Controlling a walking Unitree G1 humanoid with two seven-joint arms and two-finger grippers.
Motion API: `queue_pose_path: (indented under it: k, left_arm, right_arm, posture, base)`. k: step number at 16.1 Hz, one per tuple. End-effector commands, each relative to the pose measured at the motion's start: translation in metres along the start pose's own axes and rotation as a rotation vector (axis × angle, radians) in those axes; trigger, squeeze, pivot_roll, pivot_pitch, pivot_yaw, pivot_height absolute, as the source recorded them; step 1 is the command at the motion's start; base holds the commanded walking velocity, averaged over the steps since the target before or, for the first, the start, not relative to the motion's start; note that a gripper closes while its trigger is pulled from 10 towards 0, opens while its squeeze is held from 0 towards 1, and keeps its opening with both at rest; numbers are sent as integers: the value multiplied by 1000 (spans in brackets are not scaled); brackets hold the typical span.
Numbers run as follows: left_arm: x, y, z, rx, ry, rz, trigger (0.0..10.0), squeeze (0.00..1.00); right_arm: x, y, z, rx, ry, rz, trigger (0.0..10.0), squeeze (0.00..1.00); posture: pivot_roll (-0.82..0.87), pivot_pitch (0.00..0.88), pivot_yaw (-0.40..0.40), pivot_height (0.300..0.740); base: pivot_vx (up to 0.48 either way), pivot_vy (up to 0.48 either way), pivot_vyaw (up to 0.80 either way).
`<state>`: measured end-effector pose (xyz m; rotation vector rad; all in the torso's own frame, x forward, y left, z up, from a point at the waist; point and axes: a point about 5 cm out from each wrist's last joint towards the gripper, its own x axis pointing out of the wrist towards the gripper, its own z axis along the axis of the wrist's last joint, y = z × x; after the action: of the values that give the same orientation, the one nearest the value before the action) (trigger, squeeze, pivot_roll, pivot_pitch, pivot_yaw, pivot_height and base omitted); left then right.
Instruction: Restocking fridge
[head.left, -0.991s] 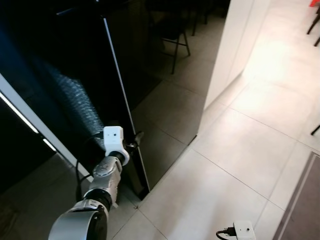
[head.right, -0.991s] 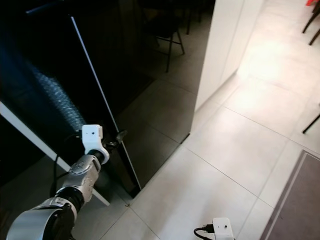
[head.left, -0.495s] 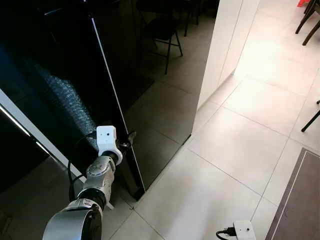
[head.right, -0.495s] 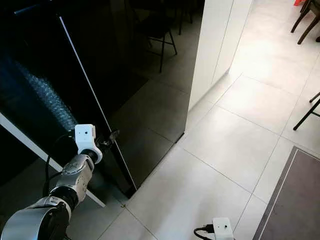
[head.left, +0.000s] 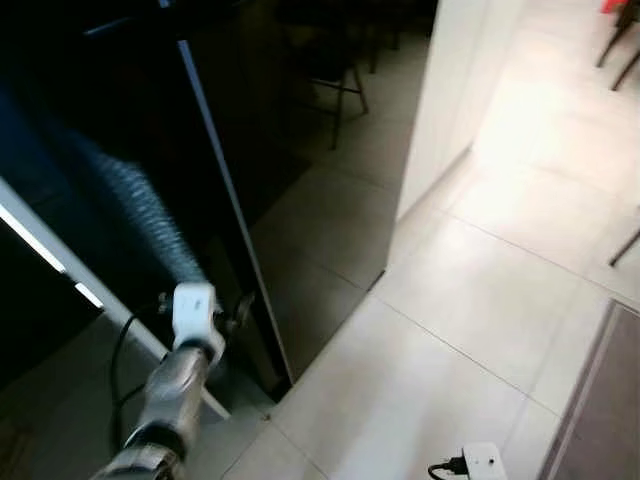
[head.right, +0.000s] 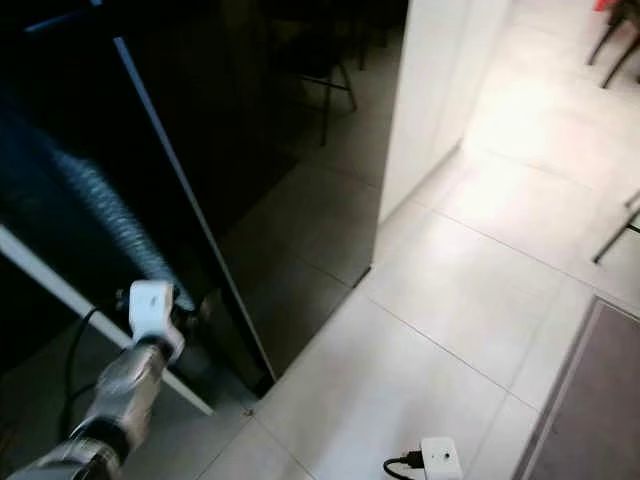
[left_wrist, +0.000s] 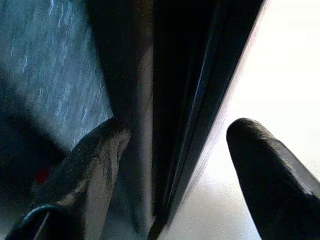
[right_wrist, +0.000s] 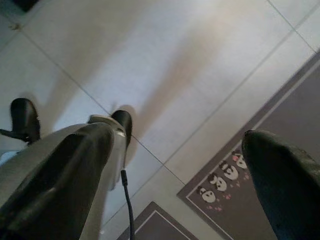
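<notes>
The fridge door (head.left: 225, 200), a tall dark glossy panel, stands ajar at about 10 o'clock in the head views, its free edge running down toward the tiled floor (head.left: 470, 330). The left gripper (left_wrist: 175, 165) sits just left of that edge near its lower end, jaws wide, both fingers clear of the edge (the head views are blurred, so contact is hard to judge). To do this step well, hook one finger firmly behind the edge, then swing the door along its hinge arc rather than pulling straight. The right gripper (right_wrist: 175, 165) hangs idle at 5 o'clock above the floor and a patterned mat (right_wrist: 280, 150), jaws wide.
</notes>
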<state>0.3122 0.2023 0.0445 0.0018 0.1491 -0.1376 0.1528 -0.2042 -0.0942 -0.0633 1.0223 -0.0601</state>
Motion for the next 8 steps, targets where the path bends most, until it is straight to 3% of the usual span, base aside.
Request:
queue_pose_path:
  k: [1,4,5,8]
  left_arm:
    - [-6,-3,-12,46,71,-71,10000,0]
    - [-11,5,-21,33,116,-2,10000,0]
    - [-19,14,-34,-20,191,79,10000,0]
    - [-43,8,-73,6,408,50,10000,0]
  right_arm:
    - [-1,4,-3,16,2,12,10000,0]
    - [-1,6,-4,20,3,28,10000,0]
    - [-1,7,-5,21,3,33,10000,0]
    - [-1,6,-5,26,1,34,10000,0]
  posture:
    - [-65,77,45,740]
    - [-63,73,48,740]
    - [-63,72,48,740]
    - [-62,74,46,740]
  base:
    - [0,0,0]
    - [0,0,0]
    - [0,0,0]
    - [0,0,0]
